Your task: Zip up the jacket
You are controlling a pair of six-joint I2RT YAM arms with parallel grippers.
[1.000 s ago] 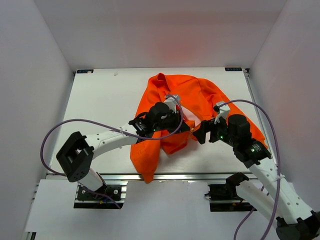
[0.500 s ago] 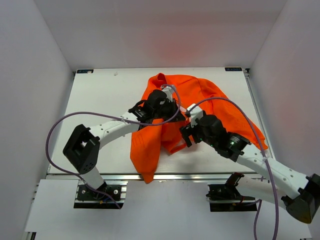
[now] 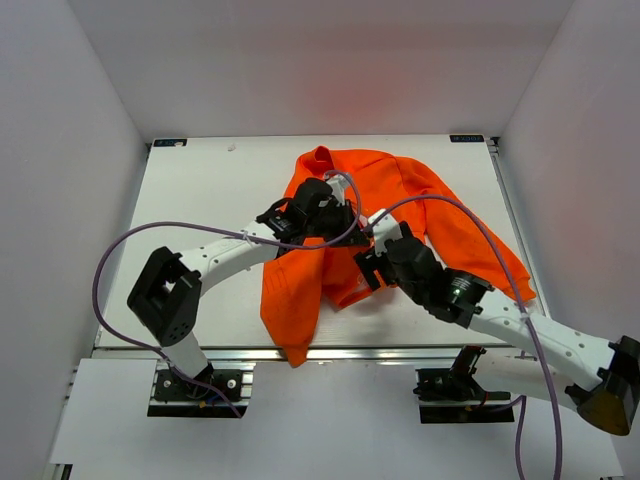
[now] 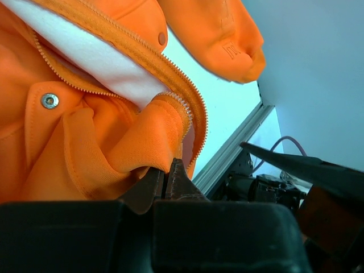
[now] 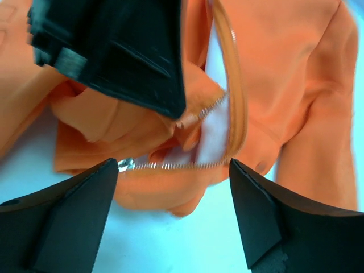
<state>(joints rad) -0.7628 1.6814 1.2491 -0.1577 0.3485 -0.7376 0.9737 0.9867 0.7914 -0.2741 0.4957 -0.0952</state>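
The orange jacket (image 3: 405, 190) lies crumpled on the white table, its front partly open. My left gripper (image 3: 345, 222) is shut on a fold of the jacket's front edge next to the pale zipper teeth (image 4: 196, 122); in the left wrist view the gripper (image 4: 164, 173) pinches orange cloth (image 4: 142, 142). My right gripper (image 3: 368, 262) is open, just right of the left one. In the right wrist view it (image 5: 173, 165) straddles a run of zipper teeth (image 5: 187, 165), with the silver slider (image 5: 125, 165) by the left fingertip. It holds nothing.
One sleeve (image 3: 292, 310) hangs toward the table's near edge (image 3: 330, 352); the other sleeve (image 3: 490, 250) lies to the right. The left gripper's black body (image 5: 114, 51) is just left of the right gripper. White walls enclose the table.
My right arm has swung left and forward, bringing its open gripper to the jacket's lower front beside the left gripper. The left gripper shifted slightly back, still holding the cloth.
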